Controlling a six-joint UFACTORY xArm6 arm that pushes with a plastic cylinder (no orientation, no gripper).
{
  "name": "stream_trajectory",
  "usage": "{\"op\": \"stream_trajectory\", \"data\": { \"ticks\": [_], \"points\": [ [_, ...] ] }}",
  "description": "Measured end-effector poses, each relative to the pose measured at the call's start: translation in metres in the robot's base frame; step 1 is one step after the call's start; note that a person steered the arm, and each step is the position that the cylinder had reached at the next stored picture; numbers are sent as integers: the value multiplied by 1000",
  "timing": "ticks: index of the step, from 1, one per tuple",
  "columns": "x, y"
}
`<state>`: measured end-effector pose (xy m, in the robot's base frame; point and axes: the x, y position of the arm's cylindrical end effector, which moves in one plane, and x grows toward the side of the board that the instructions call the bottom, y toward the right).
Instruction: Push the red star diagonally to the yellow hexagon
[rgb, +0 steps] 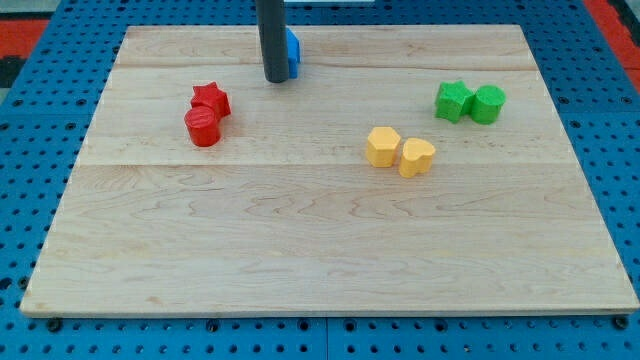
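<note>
red star (211, 98), flat, touching red cylinder (202, 127)

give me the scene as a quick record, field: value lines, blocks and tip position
surface: wooden board on a blue pegboard
my tip: near the view's top, left of centre, in front of the blue block
blue block: mostly hidden behind the rod, shape unclear
red star: view's left, apart from my tip
red cylinder: touching the red star, just below it
yellow hexagon: right of centre
yellow block: beside the hexagon, on its right
green blocks: and, side by side, view's right
</note>
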<state>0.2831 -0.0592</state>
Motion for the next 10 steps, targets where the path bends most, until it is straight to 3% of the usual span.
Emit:
{"op": "stream_trajectory", "data": {
  "ticks": [1, 2, 3, 4, 5, 6, 9, 10],
  "points": [
    [-25, 0],
    [-10, -1],
    [-7, -56],
    [-13, -157],
    [20, -207],
    [64, -191],
    [70, 6],
    [69, 24]
  ]
}}
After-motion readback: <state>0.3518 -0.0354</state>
